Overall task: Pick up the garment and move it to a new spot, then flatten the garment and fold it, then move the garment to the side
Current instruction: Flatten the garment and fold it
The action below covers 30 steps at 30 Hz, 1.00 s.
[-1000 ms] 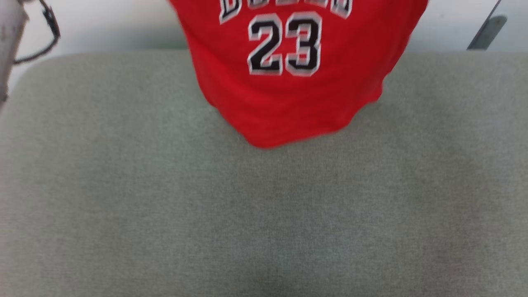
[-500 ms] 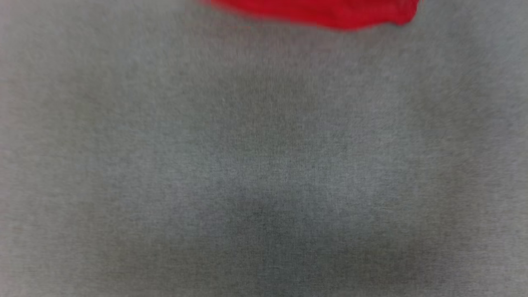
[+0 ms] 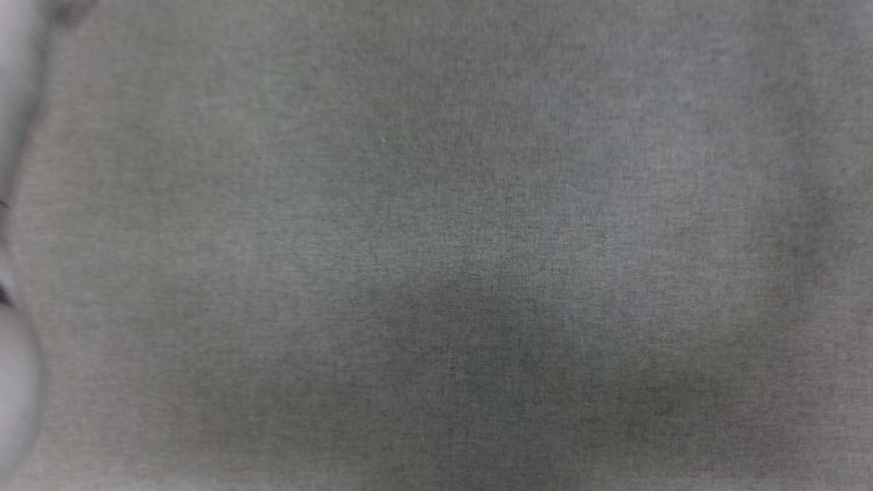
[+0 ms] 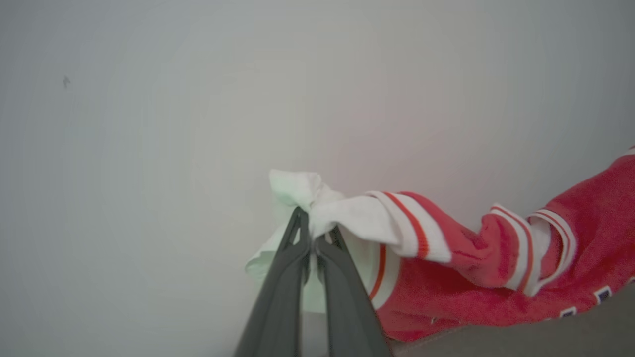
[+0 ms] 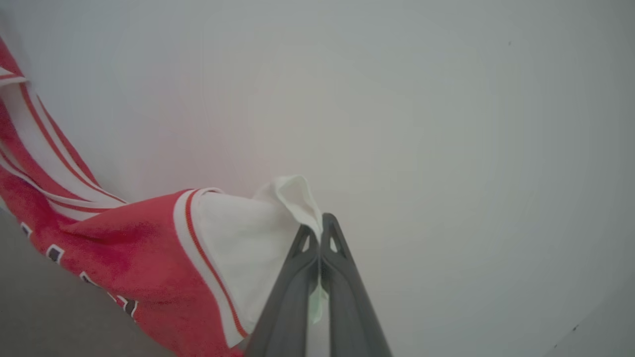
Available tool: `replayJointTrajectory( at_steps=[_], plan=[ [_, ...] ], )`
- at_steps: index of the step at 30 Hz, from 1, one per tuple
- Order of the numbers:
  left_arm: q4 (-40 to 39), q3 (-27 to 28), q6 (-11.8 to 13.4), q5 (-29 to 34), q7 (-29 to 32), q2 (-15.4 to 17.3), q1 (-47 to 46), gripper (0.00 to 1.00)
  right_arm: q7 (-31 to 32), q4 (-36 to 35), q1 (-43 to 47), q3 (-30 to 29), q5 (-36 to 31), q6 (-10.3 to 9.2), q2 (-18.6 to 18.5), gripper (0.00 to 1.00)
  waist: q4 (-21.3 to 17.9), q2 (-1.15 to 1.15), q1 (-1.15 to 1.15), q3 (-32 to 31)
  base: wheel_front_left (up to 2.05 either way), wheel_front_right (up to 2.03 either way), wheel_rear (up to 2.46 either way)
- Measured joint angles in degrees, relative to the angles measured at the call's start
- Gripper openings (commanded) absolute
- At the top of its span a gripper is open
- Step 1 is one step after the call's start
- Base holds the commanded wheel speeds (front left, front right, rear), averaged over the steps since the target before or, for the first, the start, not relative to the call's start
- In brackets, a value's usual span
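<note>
The left hand (image 4: pixel 316 220) pinches a bunched white sleeve (image 4: pixel 357 218) of the red jersey-style T-shirt (image 4: pixel 446 297), its long dark fingers pressed together on the soft knit. The right hand (image 5: pixel 317 223) is clamped likewise on the other sleeve (image 5: pixel 238 238). The red body and striped trim droop toward the grey woven counter (image 3: pixel 436 245), with the lettering mostly cut off. A pale blur (image 3: pixel 17 382) at the head view's left edge is unreadable.

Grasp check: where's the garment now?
In wrist views, the garment hangs between both arms: left end effector pinches one white sleeve, right end effector the other, its red body sagging toward the grey surface.
</note>
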Motion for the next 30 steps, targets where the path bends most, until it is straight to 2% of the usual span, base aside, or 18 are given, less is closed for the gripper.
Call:
replayJointTrajectory(
  at_steps=[4, 9, 13, 18, 22, 25, 26, 27, 30],
  plan=[
    [0.8, -1.8, -1.9, -1.2, 3.8, -0.2, 7.9, 0.0, 0.6, 3.1, 5.9, 5.4, 7.7, 0.0, -0.9, 0.0, 0.5, 0.0, 0.0, -3.1, 0.0, 0.0, 0.0],
    [-1.4, -3.8, -2.8, -3.9, 8.2, 1.1, 19.2, 0.0, 4.0, 1.3, 14.7, 12.1, 17.7, 0.0, -3.2, 0.0, 0.8, 0.0, 0.0, -7.8, 0.0, 0.0, 0.0],
    [-6.4, -5.0, -3.0, -6.8, 12.2, 4.0, 28.3, 0.0, 7.7, -4.5, 22.3, 17.3, 24.0, 0.0, -7.2, 0.0, 0.9, 0.0, 0.0, -11.7, 0.0, 0.0, 0.0],
    [-16.4, -5.9, -3.0, -11.2, 17.9, 10.0, 40.2, 0.0, 13.0, -12.5, 32.8, 20.3, 30.8, 0.0, -13.2, 0.0, 1.0, 0.0, 0.0, -16.4, 0.0, 0.0, 0.0],
    [-28.1, -6.4, 0.6, -14.5, 22.1, 16.8, 49.9, 0.0, 16.4, -19.7, 41.0, 21.7, 34.4, 0.0, -17.8, 0.0, 1.1, 0.0, 0.0, -19.6, 0.0, 0.0, 0.0],
    [-39.6, -6.8, 5.1, -17.1, 25.0, 23.0, 56.9, 0.0, 17.5, -24.3, 45.8, 21.9, 34.2, 0.0, -22.1, 0.0, 1.1, 0.0, 0.0, -21.5, 0.0, 0.0, 0.0],
    [-39.6, -6.8, 5.1, -17.1, 25.0, 23.0, 56.9, 0.0, 17.5, -24.3, 45.8, 21.9, 34.2, 0.0, -22.1, 0.0, 1.1, 0.0, 0.0, -21.5, 0.0, 0.0, 0.0],
    [-47.3, -7.1, 8.9, -19.0, 26.9, 27.0, 61.5, 0.0, 19.3, -26.2, 49.2, 21.9, 34.4, 0.0, -24.4, 0.0, 1.1, 0.0, 0.0, -22.4, 0.0, 0.0, 0.0],
    [-57.9, -7.3, 15.0, -21.5, 28.3, 32.1, 67.2, 0.0, 22.8, -29.0, 54.9, 21.4, 37.6, 0.01, -26.1, 0.0, 1.0, 0.0, 0.0, -23.2, 0.0, 0.0, 0.0]
  ],
)
